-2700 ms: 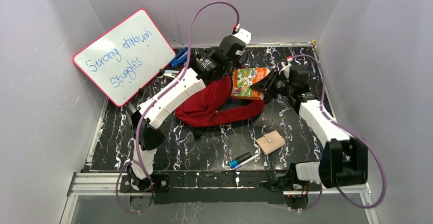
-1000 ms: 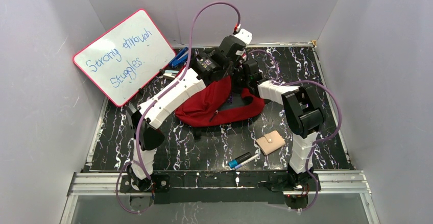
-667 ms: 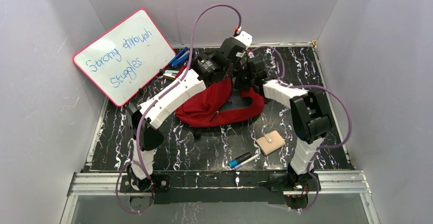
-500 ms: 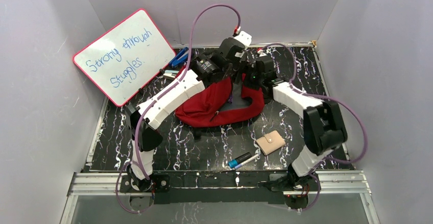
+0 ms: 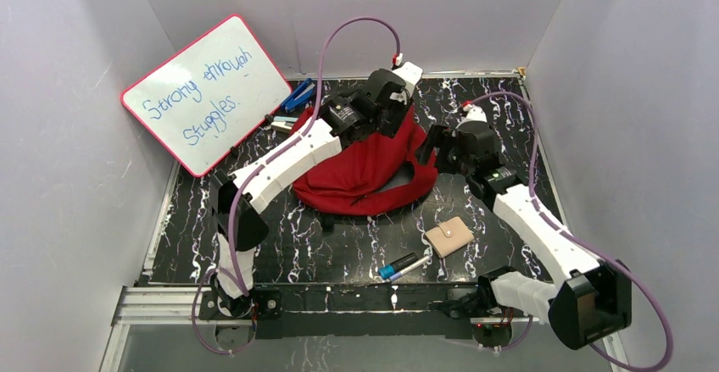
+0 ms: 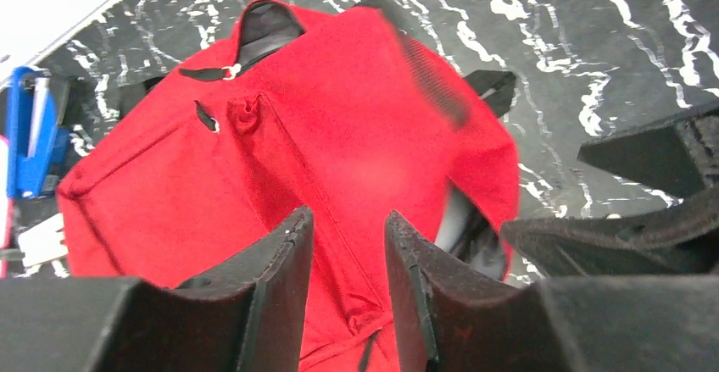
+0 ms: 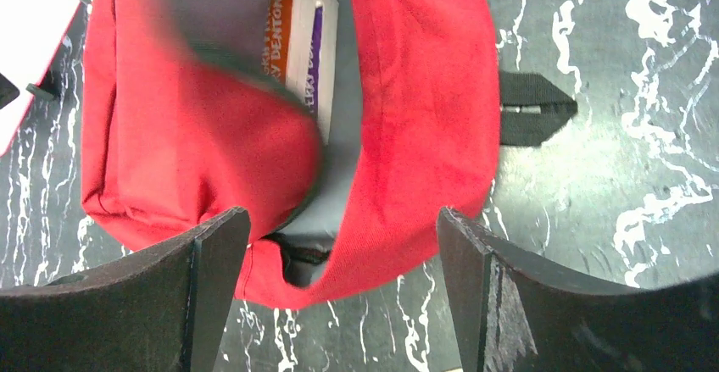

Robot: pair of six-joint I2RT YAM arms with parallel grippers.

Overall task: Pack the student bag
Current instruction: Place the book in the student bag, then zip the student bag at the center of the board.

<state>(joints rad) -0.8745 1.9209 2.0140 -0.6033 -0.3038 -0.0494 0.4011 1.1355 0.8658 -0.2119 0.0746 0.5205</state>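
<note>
Showing what overhead view hides, right wrist camera looks into bag (image 7: 424,92) mouth: grey lining, two book spines (image 7: 301,41) (one orange, one white-purple) tucked inside. Right gripper (image 7: 339,219) spread wide above opening, holding nothing. Left gripper (image 6: 348,219) narrow, pinching soft red cloth at bag's far edge. Bag slumps mid-table (image 5: 339,245), on black white-veined surface.

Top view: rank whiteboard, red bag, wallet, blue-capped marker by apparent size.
1. whiteboard, though it leans up the wall, maybe nearer the camera
2. red bag, partly hidden by the left arm
3. wallet
4. blue-capped marker, clearly smallest
</note>
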